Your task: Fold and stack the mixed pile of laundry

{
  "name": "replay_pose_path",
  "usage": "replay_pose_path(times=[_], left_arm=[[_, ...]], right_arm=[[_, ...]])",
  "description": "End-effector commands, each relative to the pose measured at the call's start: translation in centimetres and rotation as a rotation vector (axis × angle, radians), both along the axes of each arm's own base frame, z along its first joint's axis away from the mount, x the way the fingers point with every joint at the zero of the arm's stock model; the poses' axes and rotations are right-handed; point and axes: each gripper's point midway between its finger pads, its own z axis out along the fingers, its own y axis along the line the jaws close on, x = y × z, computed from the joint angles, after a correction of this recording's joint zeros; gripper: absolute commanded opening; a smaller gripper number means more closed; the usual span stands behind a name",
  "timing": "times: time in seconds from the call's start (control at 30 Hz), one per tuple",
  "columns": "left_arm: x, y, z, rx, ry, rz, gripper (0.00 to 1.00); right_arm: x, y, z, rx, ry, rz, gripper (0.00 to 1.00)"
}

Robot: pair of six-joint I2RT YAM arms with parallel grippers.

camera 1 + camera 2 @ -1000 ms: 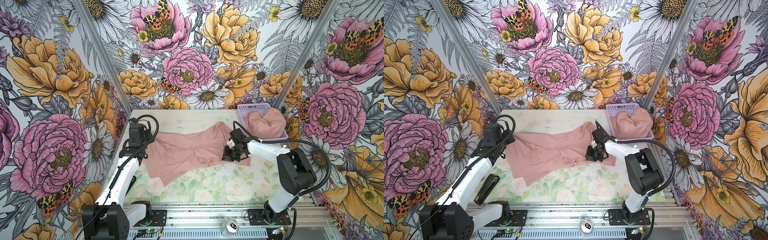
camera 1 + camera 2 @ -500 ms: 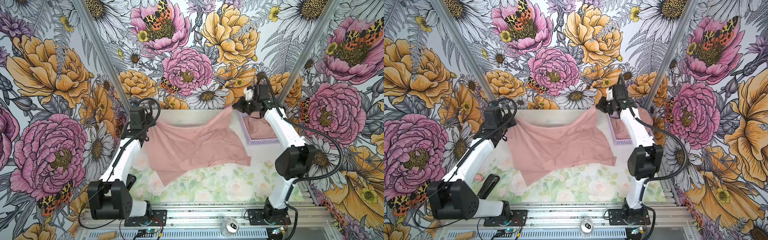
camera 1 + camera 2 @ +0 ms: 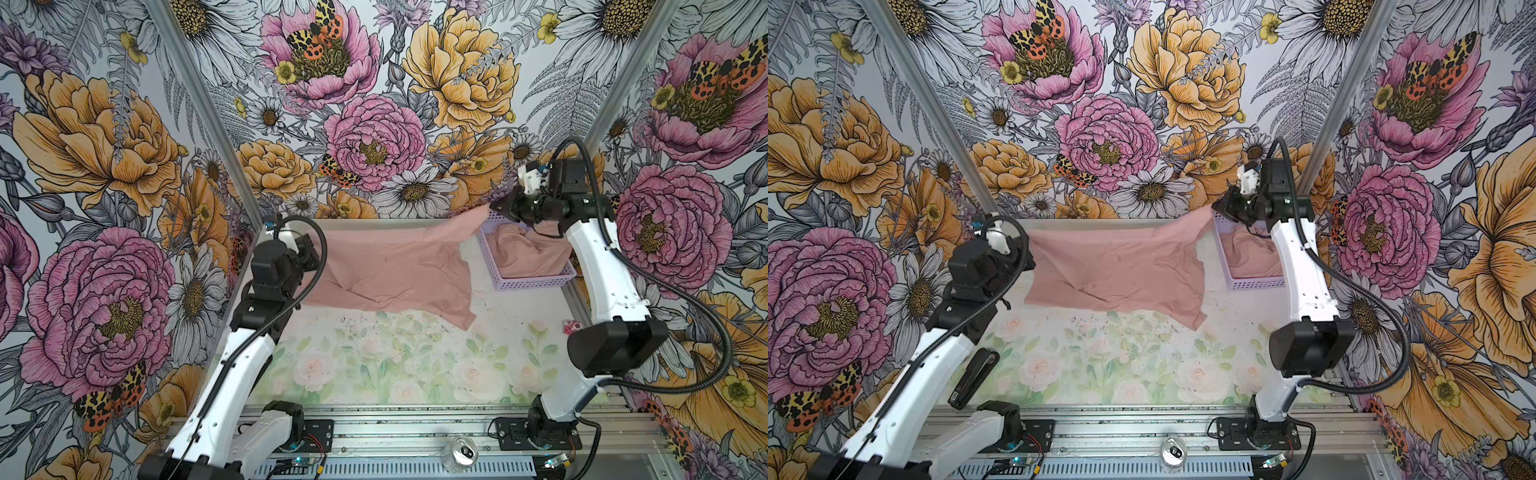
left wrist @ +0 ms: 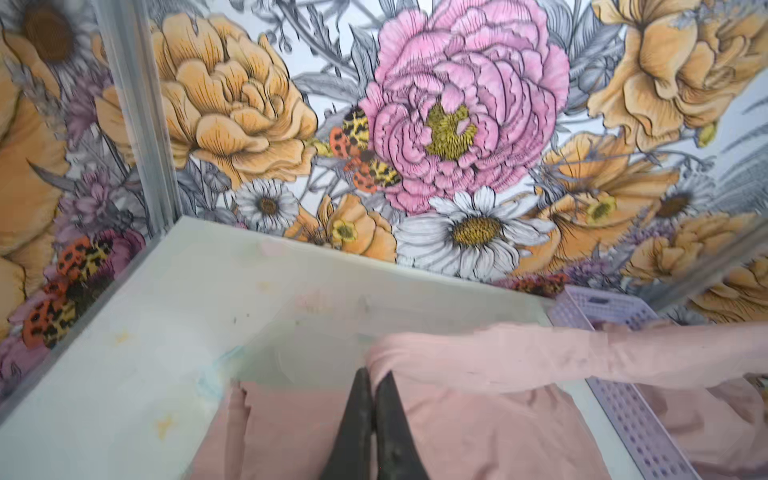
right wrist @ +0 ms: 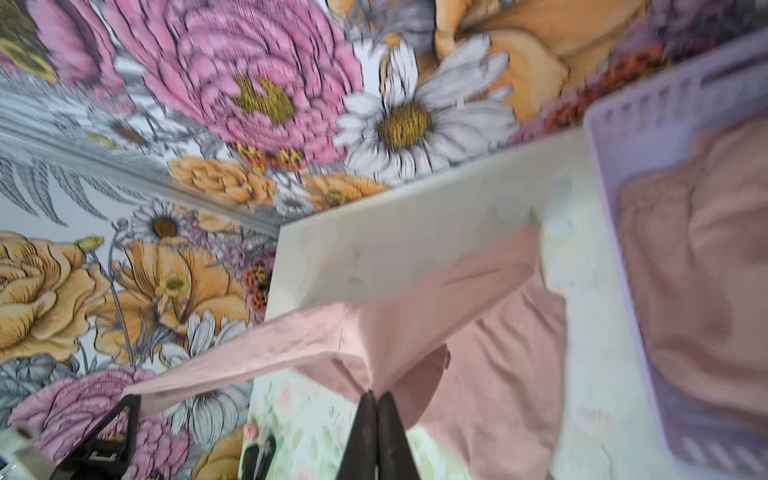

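A dusty-pink garment [image 3: 395,266] hangs stretched between two robot arms above the far half of the floral tabletop [image 3: 395,365]; the left tool [image 4: 372,388], its black fingers [image 4: 353,424] pressed together, pinches one corner of the cloth; the right tool [image 5: 377,401], likewise pressed together, pinches the opposite corner, raised near the back wall beside the basket [image 3: 528,283]; in both top views the upper edge of the garment runs taut from arm to arm while its lower part sags onto the tabletop, one corner trailing toward the front; a second pink garment [image 3: 528,253] lies crumpled inside the lavender basket at the far right corner of the tabletop, just beside the held cloth [image 3: 1121,270].
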Motion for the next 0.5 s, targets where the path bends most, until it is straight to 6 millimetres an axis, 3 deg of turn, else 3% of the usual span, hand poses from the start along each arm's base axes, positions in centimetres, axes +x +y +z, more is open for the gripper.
replay_pose_path(times=[0.0, 0.03, 0.07, 0.13, 0.2, 0.27, 0.4, 0.47], left_arm=[[-3.9, 1.3, -9.3, -0.13, 0.229, 0.12, 0.36], [-5.2, 1.3, -11.3, -0.179, 0.268, 0.139, 0.59], [-6.3, 1.4, -12.8, -0.215, 0.304, 0.159, 0.73], [-8.0, 2.2, -14.3, -0.246, 0.333, 0.228, 0.83], [-8.9, 2.5, -15.0, -0.262, 0.368, 0.261, 0.85], [-9.5, 2.4, -15.7, -0.264, 0.424, 0.272, 0.85], [-10.8, 2.4, -17.2, -0.231, 0.56, 0.331, 0.82], [-11.7, 2.2, -19.0, -0.224, 0.656, 0.35, 0.77]], right_arm=[[-5.7, 0.1, -4.1, -0.01, 0.102, 0.019, 0.0], [-7.3, -0.2, -6.2, -0.011, 0.158, -0.001, 0.0], [-8.6, -0.4, -8.1, -0.01, 0.203, -0.015, 0.0], [-10.6, -0.7, -11.9, -0.014, 0.297, -0.036, 0.0], [-12.1, -1.1, -14.9, -0.032, 0.365, -0.053, 0.0], [-12.7, -1.4, -16.7, -0.045, 0.399, -0.066, 0.0], [-12.1, -1.8, -17.5, -0.064, 0.404, -0.085, 0.0], [-11.5, -2.0, -17.4, -0.079, 0.398, -0.091, 0.0]])
